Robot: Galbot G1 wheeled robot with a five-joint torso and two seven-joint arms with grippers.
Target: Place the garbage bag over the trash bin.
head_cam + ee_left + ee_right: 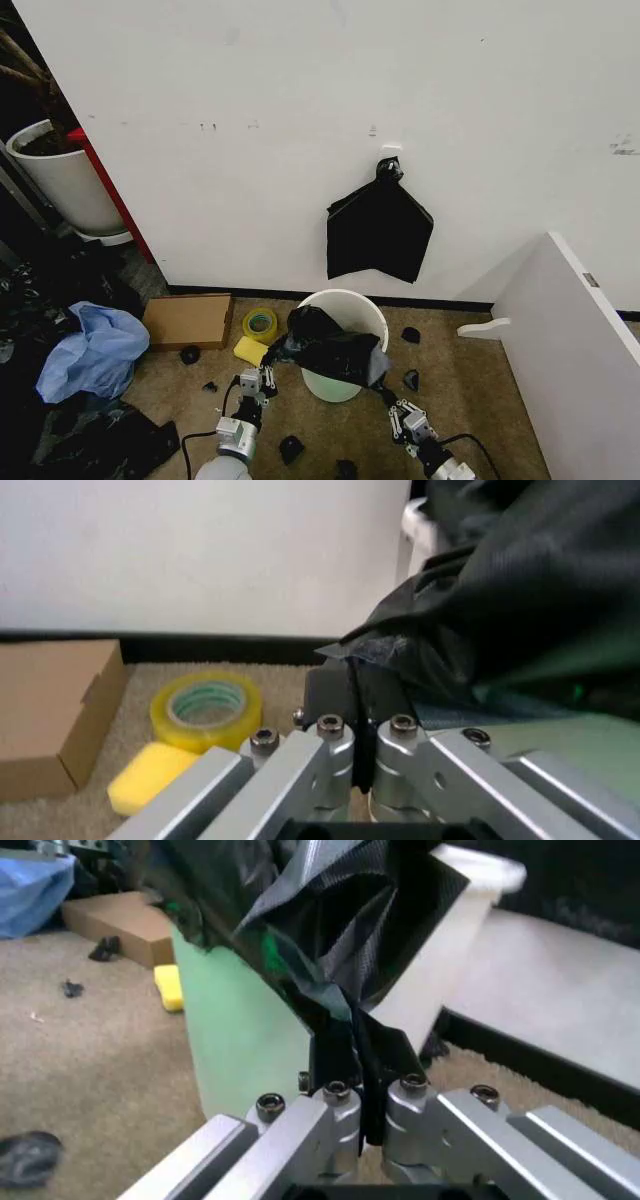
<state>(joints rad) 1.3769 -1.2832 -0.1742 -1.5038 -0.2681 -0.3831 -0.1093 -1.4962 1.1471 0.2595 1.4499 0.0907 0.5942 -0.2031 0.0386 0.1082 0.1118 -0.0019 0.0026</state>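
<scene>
- The garbage bag (pixel 335 350) was draped in a crumpled, glossy black heap over the near rim of the trash bin (pixel 352 305), with part of it hanging down the bin's front wall.
- The bin's far rim and part of its pale inside were left uncovered; the bin stood on the carpet close to the white wall.
- The left gripper (pixel 262 378) was held at the bag's left lower edge, its fingers (pixel 335 697) pressed together with a fold of the black plastic pinched between them.
- The right gripper (pixel 392 402) was held at the bag's right lower corner, its fingers (pixel 335 1061) likewise closed flat on a strip of the bag, beside the bin's wall.
- A yellow sponge (pixel 250 350) and a roll of yellow tape (pixel 260 324) lay on the carpet just left of the bin, the sponge near the left gripper.
- A cardboard box (pixel 188 320) was seen farther left, and a crumpled blue sheet (pixel 92 350) beyond it.
- A flat matte black bag (pixel 378 230) was hung on the wall above the bin.
- A white plant pot (pixel 65 180) stood at the far left, well apart from the bin.
</scene>
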